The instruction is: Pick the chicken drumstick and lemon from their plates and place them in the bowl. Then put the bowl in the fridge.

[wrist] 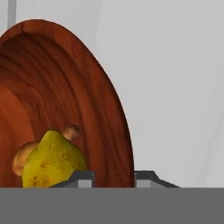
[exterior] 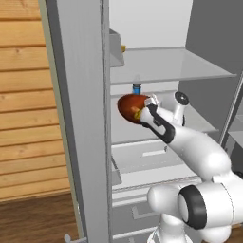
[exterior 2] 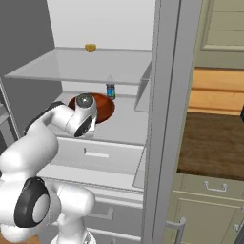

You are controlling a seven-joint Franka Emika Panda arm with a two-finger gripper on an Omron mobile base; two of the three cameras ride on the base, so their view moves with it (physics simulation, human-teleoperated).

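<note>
The lemon (wrist: 52, 159) hides most of the chicken drumstick (wrist: 26, 153).

Even, flat rendered light, soft faint shadows, slightly blurry, no glare

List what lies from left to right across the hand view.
chicken drumstick → lemon → the bowl rim → pale fridge interior
</note>
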